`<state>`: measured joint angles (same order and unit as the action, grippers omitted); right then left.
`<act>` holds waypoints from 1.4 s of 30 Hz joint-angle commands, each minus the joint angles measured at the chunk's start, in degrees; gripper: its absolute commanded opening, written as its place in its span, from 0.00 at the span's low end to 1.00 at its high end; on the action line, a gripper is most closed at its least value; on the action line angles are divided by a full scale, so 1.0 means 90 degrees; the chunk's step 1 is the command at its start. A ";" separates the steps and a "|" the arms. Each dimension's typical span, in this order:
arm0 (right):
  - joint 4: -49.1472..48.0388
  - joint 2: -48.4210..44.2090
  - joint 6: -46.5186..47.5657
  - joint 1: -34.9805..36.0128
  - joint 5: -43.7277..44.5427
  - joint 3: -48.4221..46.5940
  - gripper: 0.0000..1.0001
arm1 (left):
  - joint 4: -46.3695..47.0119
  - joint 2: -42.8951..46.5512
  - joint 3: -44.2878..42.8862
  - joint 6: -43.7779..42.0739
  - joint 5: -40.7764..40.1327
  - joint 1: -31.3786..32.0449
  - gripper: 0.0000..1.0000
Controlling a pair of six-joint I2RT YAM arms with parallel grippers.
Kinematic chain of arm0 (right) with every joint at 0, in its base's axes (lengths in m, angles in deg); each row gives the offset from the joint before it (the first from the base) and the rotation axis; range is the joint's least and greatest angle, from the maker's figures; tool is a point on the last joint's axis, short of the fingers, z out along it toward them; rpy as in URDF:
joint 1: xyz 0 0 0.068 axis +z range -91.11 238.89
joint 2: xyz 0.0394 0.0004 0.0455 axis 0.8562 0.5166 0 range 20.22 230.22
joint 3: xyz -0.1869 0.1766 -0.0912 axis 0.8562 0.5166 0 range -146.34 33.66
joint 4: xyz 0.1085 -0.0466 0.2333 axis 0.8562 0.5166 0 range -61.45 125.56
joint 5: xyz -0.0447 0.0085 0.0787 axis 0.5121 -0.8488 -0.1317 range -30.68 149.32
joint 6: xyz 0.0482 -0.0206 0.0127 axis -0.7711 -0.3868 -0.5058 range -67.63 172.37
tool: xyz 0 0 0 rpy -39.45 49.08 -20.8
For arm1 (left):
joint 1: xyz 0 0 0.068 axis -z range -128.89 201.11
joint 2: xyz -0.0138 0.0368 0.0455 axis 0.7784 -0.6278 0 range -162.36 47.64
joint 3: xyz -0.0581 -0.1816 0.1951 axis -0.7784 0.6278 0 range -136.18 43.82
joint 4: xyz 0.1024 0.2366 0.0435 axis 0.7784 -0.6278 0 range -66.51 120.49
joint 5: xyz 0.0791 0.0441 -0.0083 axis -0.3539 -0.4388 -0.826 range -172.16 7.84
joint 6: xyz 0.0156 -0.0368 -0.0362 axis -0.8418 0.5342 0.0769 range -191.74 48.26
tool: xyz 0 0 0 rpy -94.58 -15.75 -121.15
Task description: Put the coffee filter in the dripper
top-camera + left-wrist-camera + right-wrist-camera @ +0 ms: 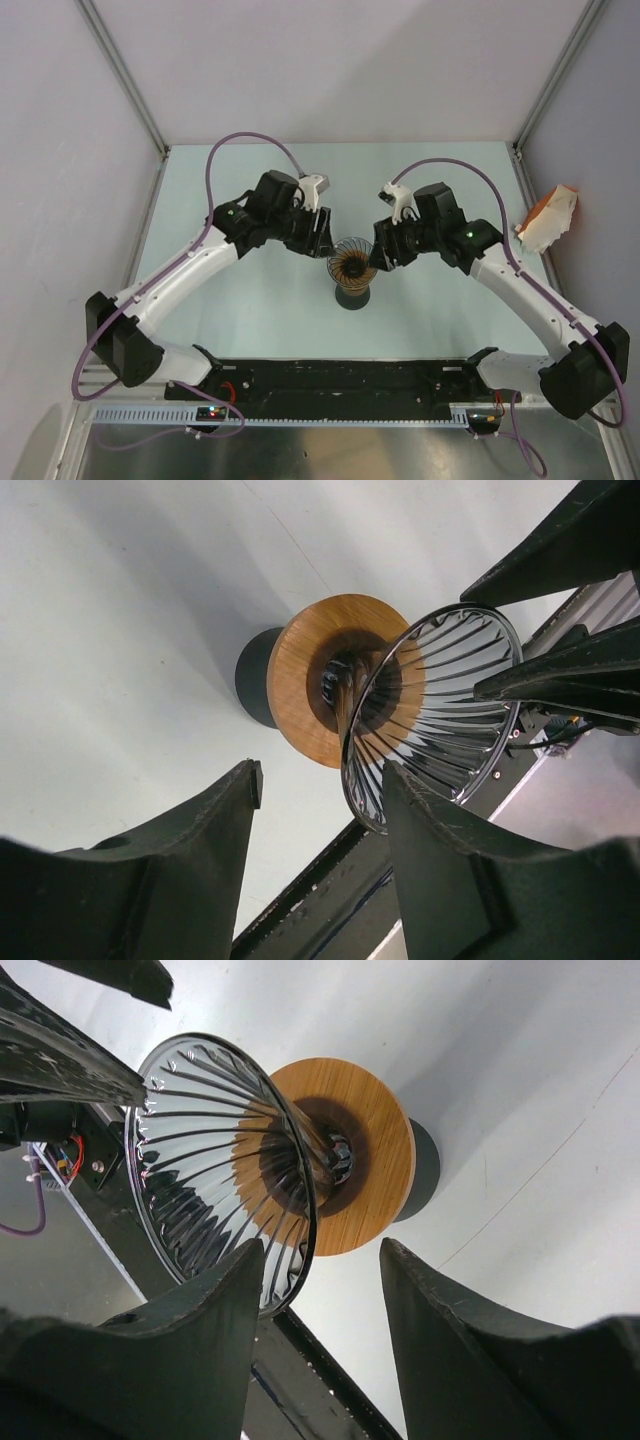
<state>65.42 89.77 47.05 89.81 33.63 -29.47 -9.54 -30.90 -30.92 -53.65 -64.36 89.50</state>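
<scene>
- Nothing is done yet: the dripper holds no paper, and I can't see the coffee filter in either gripper.
- The left gripper and right gripper flank the dripper's rim, jaws apart and not clamped on anything.
- The dripper is clear, grey-tinted, ribbed glass on a wooden ring over a dark base, mid-worktop.

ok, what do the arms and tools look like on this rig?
Left arm and right arm: white links, black joints, a purple cable looping along each, and a small green light on each. Left tool and right tool: two matte black tapered fingers each.
</scene>
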 commanded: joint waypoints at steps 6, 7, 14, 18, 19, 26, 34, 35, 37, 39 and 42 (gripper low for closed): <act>-0.0131 0.0121 0.0090 0.0016 0.0147 -0.0455 0.54 | 0.0270 -0.0221 -0.0216 0.0061 0.0181 0.0025 0.54; -0.0131 0.0137 0.0087 0.0014 0.0149 -0.0470 0.54 | 0.0274 -0.0229 -0.0233 0.0061 0.0180 0.0028 0.54; -0.0076 0.0278 0.0043 -0.0071 0.0116 -0.0593 0.51 | 0.0295 -0.0348 -0.0332 0.0122 0.0209 0.0023 0.48; -0.0024 0.0363 -0.0038 -0.0189 0.0007 -0.0668 0.51 | 0.0292 -0.0399 -0.0374 0.0155 0.0237 0.0013 0.43; -0.0009 0.0380 -0.0055 -0.0215 -0.0024 -0.0684 0.51 | 0.0295 -0.0416 -0.0390 0.0162 0.0238 0.0017 0.42; 0.0039 0.0478 -0.0145 -0.0367 -0.0167 -0.0761 0.47 | 0.0292 -0.0496 -0.0460 0.0248 0.0196 0.0005 0.38; 0.0116 0.0587 -0.0142 -0.0396 -0.0192 -0.0809 0.35 | 0.0289 -0.0562 -0.0484 0.0286 0.0281 -0.0033 0.33; 0.0134 0.0604 -0.0142 -0.0397 -0.0192 -0.0818 0.34 | 0.0288 -0.0556 -0.0479 0.0286 0.0289 -0.0030 0.33; 0.0153 0.0634 -0.0134 -0.0398 -0.0192 -0.0837 0.31 | 0.0285 -0.0557 -0.0449 0.0271 0.0298 -0.0028 0.30; 0.0160 0.0656 -0.0132 -0.0400 -0.0197 -0.0842 0.28 | 0.0292 -0.0567 -0.0422 0.0255 0.0275 -0.0028 0.26; 0.0192 0.0696 -0.0113 -0.0384 -0.0196 -0.0851 0.23 | 0.0291 -0.0594 -0.0357 0.0225 0.0265 -0.0027 0.20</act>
<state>66.40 95.35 45.76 86.51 31.42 -34.83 -7.51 -35.73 -32.87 -51.62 -61.95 89.55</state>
